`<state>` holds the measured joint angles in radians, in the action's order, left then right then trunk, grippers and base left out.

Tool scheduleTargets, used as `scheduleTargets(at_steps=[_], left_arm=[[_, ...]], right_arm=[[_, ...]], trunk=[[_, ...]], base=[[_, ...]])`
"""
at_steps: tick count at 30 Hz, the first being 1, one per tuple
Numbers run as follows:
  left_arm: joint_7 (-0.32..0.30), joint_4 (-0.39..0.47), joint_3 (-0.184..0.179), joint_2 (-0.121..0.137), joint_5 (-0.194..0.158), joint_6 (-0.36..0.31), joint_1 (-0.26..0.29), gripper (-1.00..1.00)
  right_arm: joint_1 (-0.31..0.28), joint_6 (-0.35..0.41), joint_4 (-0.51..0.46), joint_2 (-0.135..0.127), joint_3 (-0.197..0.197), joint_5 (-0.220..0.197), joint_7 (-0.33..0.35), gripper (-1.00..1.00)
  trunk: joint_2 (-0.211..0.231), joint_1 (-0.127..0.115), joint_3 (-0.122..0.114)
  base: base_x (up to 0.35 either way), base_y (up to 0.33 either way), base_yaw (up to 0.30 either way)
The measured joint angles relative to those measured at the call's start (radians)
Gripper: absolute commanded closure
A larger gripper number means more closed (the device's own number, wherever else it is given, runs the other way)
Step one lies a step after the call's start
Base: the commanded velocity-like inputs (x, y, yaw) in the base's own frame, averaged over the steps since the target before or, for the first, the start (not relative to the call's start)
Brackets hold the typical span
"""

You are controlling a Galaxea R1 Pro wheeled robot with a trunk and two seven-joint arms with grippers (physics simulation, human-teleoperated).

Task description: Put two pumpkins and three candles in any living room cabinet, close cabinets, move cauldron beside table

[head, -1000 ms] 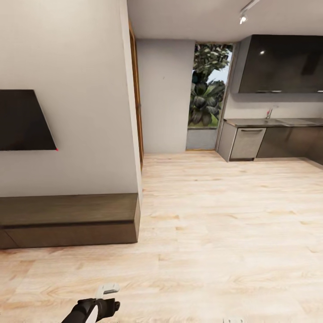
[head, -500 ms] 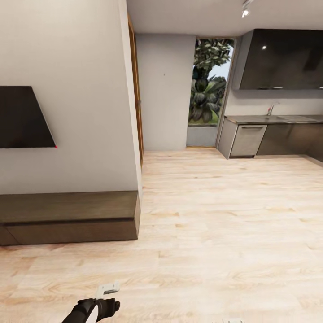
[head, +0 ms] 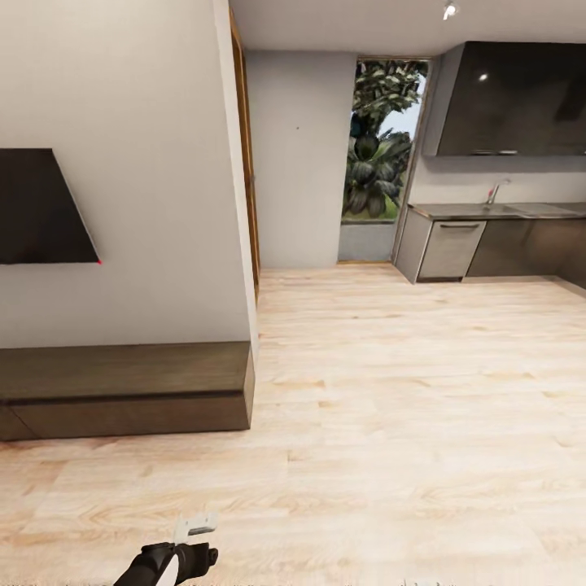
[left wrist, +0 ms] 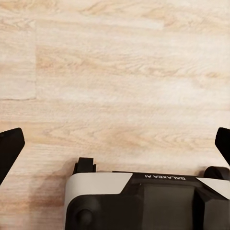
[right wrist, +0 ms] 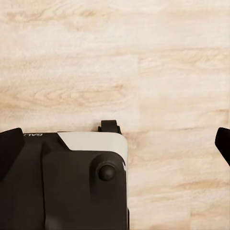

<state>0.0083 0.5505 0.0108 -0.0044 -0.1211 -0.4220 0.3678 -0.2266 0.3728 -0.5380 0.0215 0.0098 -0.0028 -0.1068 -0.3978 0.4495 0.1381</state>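
The cabinet (head: 126, 389), a long low dark brown wall unit, runs along the left wall under a black screen, and its fronts are shut. My left arm (head: 167, 561) hangs low over the wooden floor in the head view. In the left wrist view my left gripper (left wrist: 117, 143) is open, with only floorboards between its black fingertips (left wrist: 10, 143). My right gripper (right wrist: 117, 141) is likewise open over bare floor, fingertips (right wrist: 223, 141) far apart. The pumpkins, candles, cauldron and table are out of view.
A black wall screen (head: 41, 207) hangs above the cabinet. The wall corner (head: 240, 244) ends beside a wooden door frame. Pale wood floor (head: 407, 391) stretches toward grey kitchen units (head: 488, 244) and a window with plants (head: 378, 142). My own base (left wrist: 143, 201) lies below both wrists.
The whole head view has shifted a little, with the cabinet and kitchen sitting slightly higher, so the camera has moved. The arms keep the same pose.
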Motion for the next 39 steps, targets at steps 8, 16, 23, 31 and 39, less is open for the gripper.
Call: scheduleTargets(at_steps=[8, 16, 23, 31, 39], left_arm=[[0.000, 0.000, 0.000, 0.000, 0.000, 0.000, 0.000, -1.00], [0.000, -0.001, 0.000, 0.000, 0.000, 0.000, 0.000, -1.00], [0.000, -0.003, 0.000, 0.000, 0.000, 0.000, 0.000, -1.00], [0.000, -0.005, 0.000, 0.000, 0.000, 0.000, 0.000, -1.00], [0.000, -0.005, 0.000, 0.000, 0.000, 0.000, 0.000, -1.00]], right_arm=[[0.000, 0.000, 0.000, 0.000, 0.000, 0.000, 0.000, -1.00], [0.000, -0.016, -0.004, -0.001, 0.000, -0.003, -0.002, -1.00], [0.000, -0.097, -0.004, -0.001, 0.002, -0.002, -0.003, -1.00], [0.000, -0.143, -0.004, 0.000, 0.003, 0.003, -0.003, -1.00], [0.000, -0.147, -0.004, 0.000, 0.003, 0.005, -0.004, -1.00]], trunk=[[0.000, 0.000, 0.013], [0.000, 0.000, 0.027], [0.000, 0.000, 0.038], [0.000, 0.000, 0.051], [0.000, 0.000, 0.065]], base=[[0.000, 0.000, 0.000], [0.000, 0.000, 0.000], [0.000, 0.000, 0.000], [0.000, 0.000, 0.000], [0.000, 0.000, 0.000]])
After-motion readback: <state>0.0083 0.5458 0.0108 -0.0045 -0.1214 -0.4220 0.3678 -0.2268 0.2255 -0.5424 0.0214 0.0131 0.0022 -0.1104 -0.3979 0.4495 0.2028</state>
